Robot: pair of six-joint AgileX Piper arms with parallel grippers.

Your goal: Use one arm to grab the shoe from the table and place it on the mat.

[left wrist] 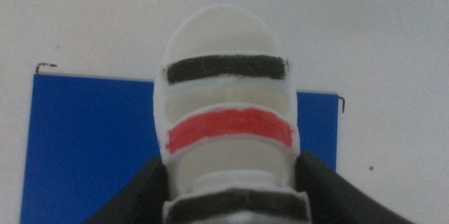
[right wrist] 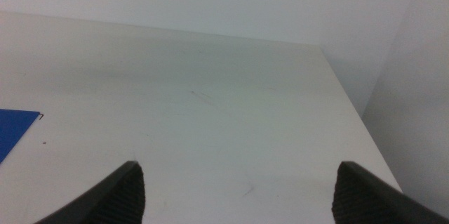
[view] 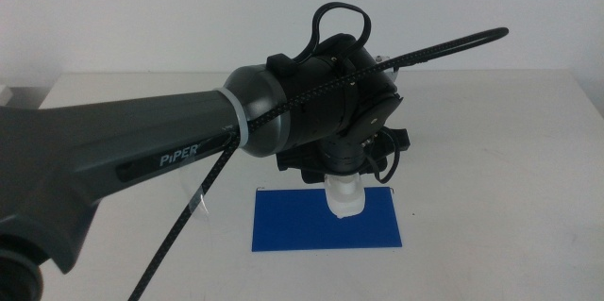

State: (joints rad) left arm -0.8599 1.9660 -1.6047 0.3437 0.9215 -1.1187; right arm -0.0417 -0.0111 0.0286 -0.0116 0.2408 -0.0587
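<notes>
Shoe (left wrist: 226,122) clamped in left gripper (left wrist: 230,203), hanging over blue mat (view: 283,225) on white table (view: 510,150). "PiPER" on arm (view: 142,150), middle view only. Black/red straps only in left wrist view. Right gripper (right wrist: 235,189) spread wide, holding nothing, over bare table.

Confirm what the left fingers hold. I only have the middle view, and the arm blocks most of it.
Observer: The left gripper is shut on the shoe; dark fingers press both of its sides.
Operator: Which way does it point?
Observer: Toe away from the wrist camera, straps facing it: black, red, black.
Operator: Is it over the mat?
Observer: Yes, the mat shows on both sides of the shoe; I can't tell if they touch.
Operator: Right arm?
Observer: The right gripper is open over bare table, holding nothing.
</notes>
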